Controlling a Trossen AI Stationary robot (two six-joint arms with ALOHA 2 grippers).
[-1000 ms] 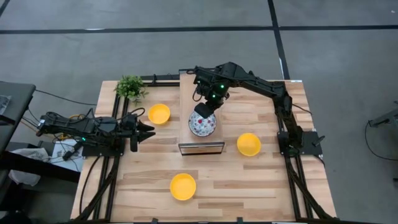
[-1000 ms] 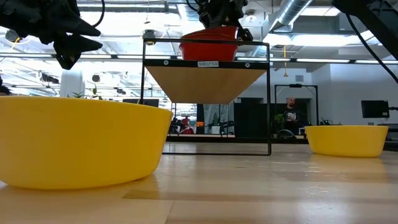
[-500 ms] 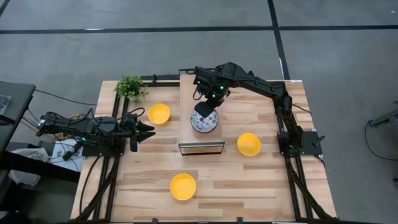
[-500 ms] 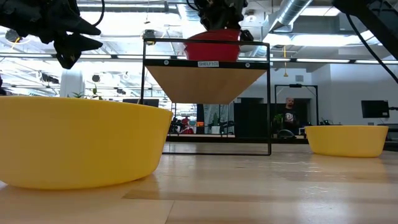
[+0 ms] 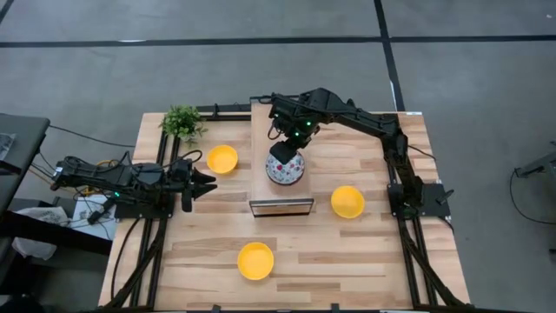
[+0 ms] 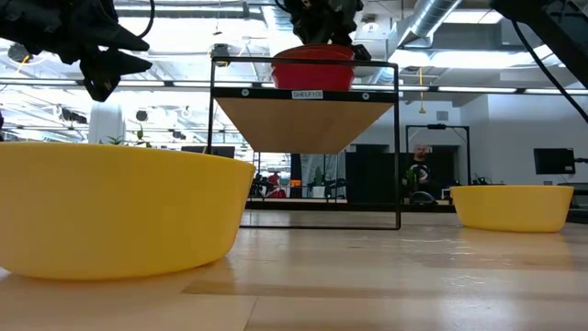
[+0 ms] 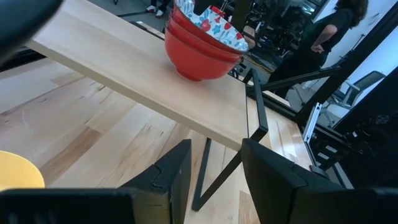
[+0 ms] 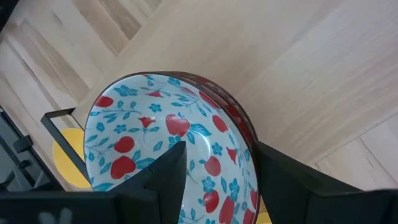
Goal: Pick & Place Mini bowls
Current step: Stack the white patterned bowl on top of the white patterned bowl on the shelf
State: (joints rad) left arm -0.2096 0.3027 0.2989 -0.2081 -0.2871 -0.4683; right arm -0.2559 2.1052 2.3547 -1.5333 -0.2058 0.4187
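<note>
A stack of floral mini bowls point(image 5: 287, 174), red outside point(image 6: 312, 69), stands on the raised wooden shelf point(image 5: 261, 130) at mid-table. My right gripper point(image 5: 283, 156) points steeply down over the stack and is open; in the right wrist view point(image 8: 219, 152) one finger is inside the top bowl and the other outside its rim. Three yellow mini bowls rest on the table: far left point(image 5: 221, 159), right point(image 5: 347, 201), near point(image 5: 255, 261). My left gripper point(image 5: 208, 183) waits open at the table's left edge. My right gripper comes from above with its fingers on either side of the top floral bowl's rim point(image 8: 245, 134). I cannot tell whether either finger touches the rim. The bowl sits nested in the stack on the shelf.
A small potted plant point(image 5: 182, 122) stands at the far left corner. The shelf's black frame point(image 6: 398, 147) rises from the tabletop. Bare wood lies between the yellow bowls. A person point(image 6: 420, 175) stands in the room beyond the table.
My right gripper has tipped a little over the stack while staying in place. The top floral bowl, slightly askew a second ago, now sits level in the stack.
</note>
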